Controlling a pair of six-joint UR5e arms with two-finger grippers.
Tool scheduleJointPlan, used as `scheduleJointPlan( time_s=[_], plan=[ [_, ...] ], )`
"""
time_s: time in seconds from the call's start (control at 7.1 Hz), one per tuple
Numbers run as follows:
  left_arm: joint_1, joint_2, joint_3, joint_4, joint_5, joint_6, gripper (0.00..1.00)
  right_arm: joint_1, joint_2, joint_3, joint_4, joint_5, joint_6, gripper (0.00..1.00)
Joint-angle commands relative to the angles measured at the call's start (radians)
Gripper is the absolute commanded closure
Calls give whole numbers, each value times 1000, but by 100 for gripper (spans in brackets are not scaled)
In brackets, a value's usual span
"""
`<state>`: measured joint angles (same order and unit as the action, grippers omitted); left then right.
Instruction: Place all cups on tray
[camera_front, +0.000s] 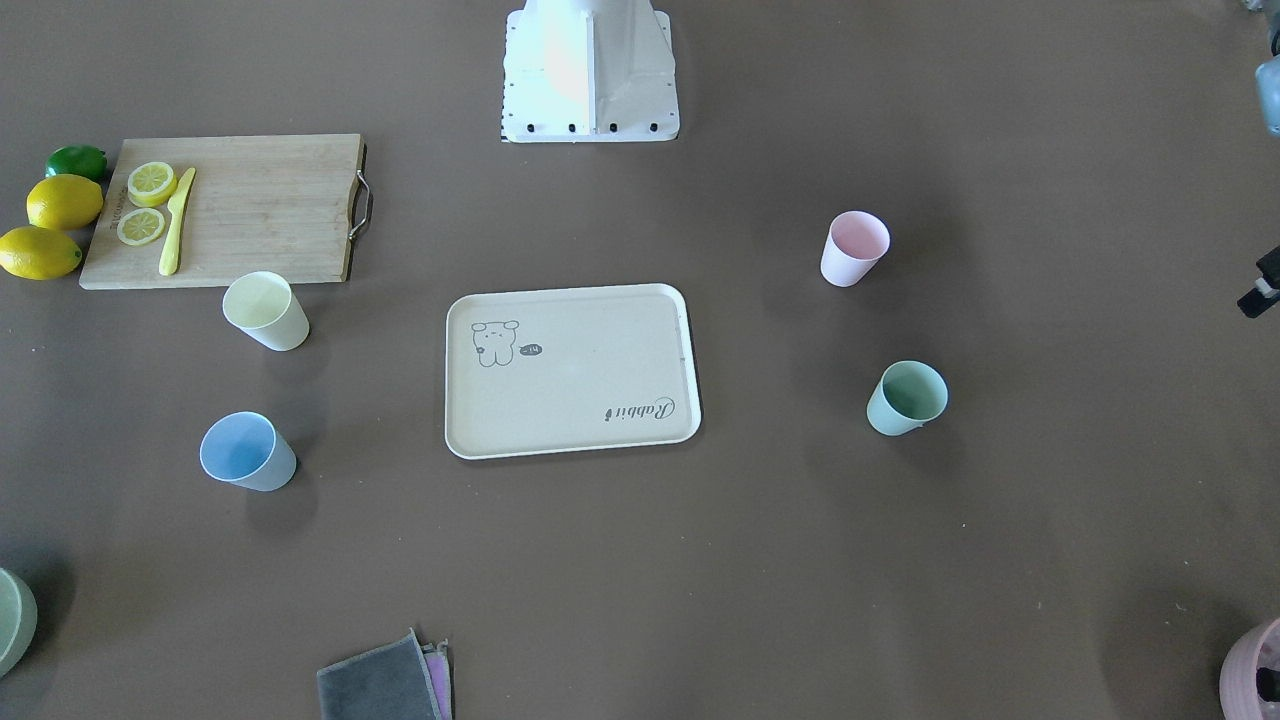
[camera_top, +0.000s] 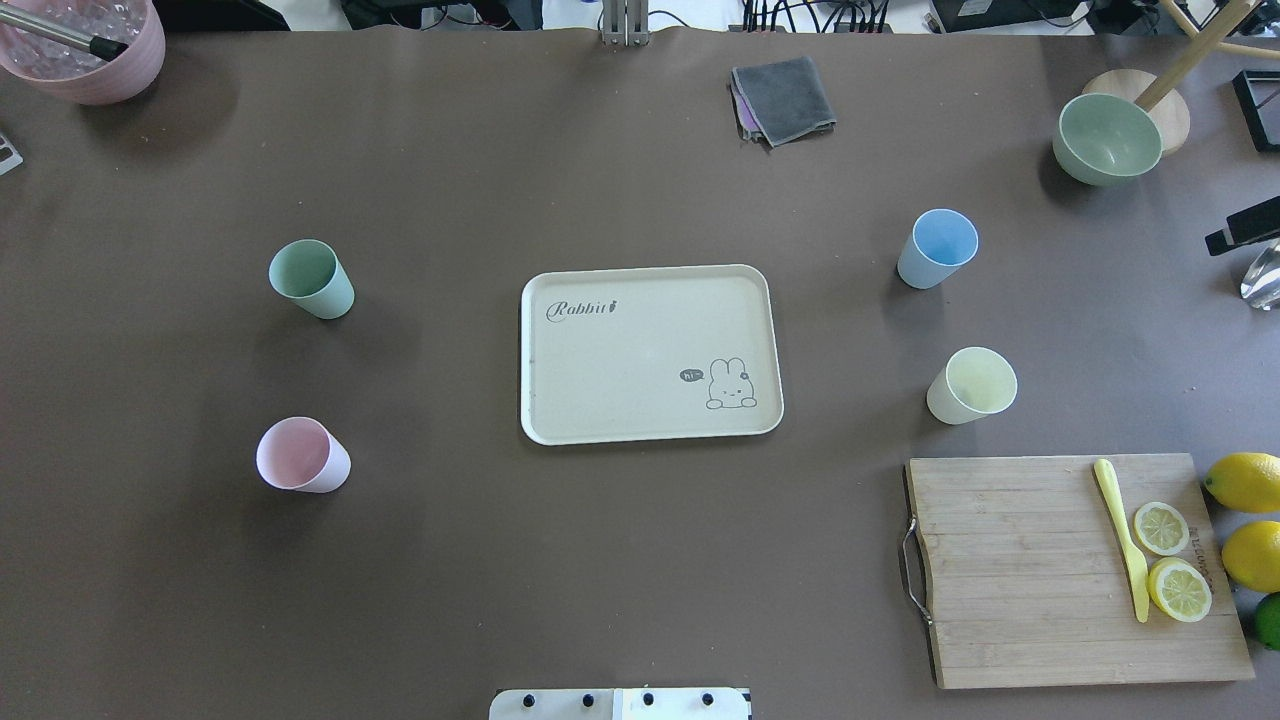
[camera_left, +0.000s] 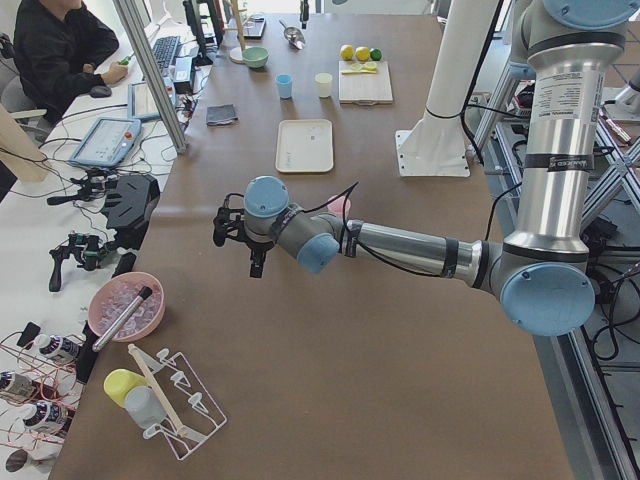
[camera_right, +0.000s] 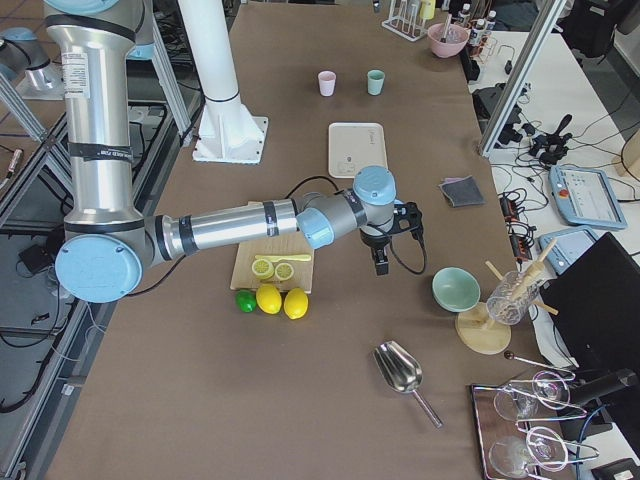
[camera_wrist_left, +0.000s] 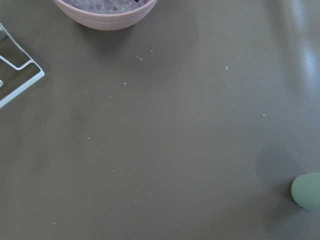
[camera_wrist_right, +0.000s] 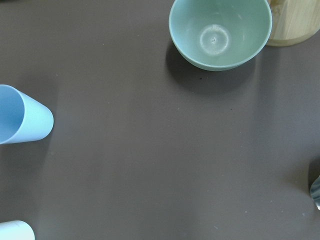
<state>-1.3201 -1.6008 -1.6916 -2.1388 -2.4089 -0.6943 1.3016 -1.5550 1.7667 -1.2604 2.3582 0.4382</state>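
The cream tray lies at the table's middle and bears nothing. Four cups stand upright on the table, apart from the tray. The mint cup and pink cup are on my left. The blue cup and yellow cup are on my right. My left gripper hovers high, left of the mint cup. My right gripper hovers high, right of the blue cup. Both are open.
A wooden cutting board with lemon slices and a yellow knife lies near right, with lemons beside it. A green bowl stands far right, a pink bowl far left, and a grey cloth lies at the far edge.
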Motion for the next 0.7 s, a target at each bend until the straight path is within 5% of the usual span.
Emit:
scheduleJointPlan(
  time_s=[0.0, 0.56],
  plan=[
    [204, 83, -122, -95, 176, -161, 2, -106, 41, 46, 1, 1, 192, 0],
    [488, 94, -264, -92, 360, -457, 2, -275, 90, 74, 1, -81, 388, 0]
  ],
)
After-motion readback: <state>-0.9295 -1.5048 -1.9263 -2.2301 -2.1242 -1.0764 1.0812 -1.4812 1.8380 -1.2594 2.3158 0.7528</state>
